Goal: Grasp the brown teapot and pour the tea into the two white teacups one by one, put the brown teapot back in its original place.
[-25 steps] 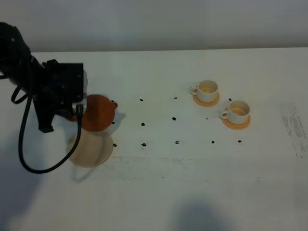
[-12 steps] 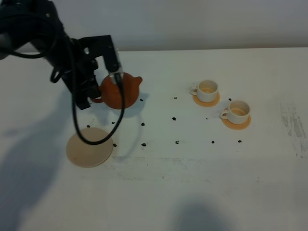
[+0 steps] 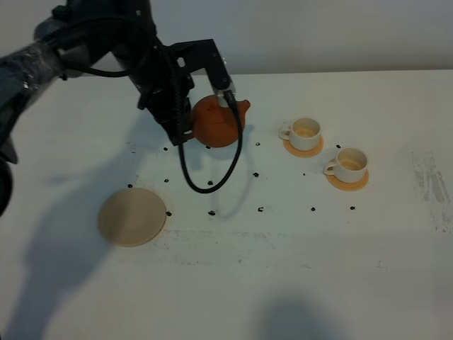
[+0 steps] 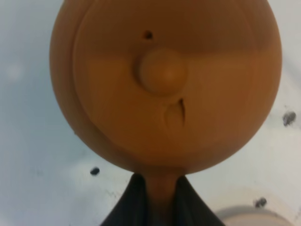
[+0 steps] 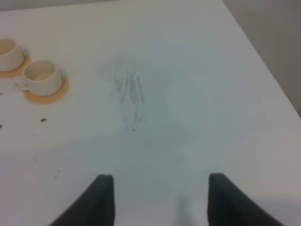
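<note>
Up over the table near the first white cup (image 3: 306,132), the left gripper (image 4: 157,195) is pinching the brown teapot (image 3: 216,122) by its handle, now carried well off its pale mat (image 3: 132,216), so pouring is drawing close.

You have nothing to read here: no text, label or number shows on the brown teapot (image 3: 209,122), the two white teacups (image 3: 306,132) or the desk (image 3: 283,276).
</note>
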Controlling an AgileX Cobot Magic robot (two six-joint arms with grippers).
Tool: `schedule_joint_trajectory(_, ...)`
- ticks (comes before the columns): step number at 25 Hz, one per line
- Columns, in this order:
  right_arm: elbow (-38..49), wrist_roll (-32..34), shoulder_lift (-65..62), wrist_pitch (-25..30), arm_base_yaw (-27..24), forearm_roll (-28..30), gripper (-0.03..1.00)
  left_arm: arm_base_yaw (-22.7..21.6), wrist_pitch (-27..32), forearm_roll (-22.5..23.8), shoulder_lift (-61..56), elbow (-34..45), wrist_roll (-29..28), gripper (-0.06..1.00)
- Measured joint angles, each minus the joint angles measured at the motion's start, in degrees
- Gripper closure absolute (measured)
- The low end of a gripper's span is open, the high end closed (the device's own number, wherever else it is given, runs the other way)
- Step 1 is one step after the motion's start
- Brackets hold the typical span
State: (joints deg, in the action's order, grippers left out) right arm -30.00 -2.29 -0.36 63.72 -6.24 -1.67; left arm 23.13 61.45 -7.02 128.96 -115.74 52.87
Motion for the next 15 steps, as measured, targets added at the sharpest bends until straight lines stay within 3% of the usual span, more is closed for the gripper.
schedule_joint_trajectory(8, 0.0, 0.0, 0.0, 0.0, 0.0, 0.0, 0.53, 2.2, 0.8, 4.9, 6.1, -8.6, -3.4, 0.87)
schedule_joint_trajectory(15, 0.0, 0.0, 0.0, 0.0, 0.0, 0.0, 0.53, 4.0, -5.3, 7.9, 6.8, -9.0, -3.0, 0.87)
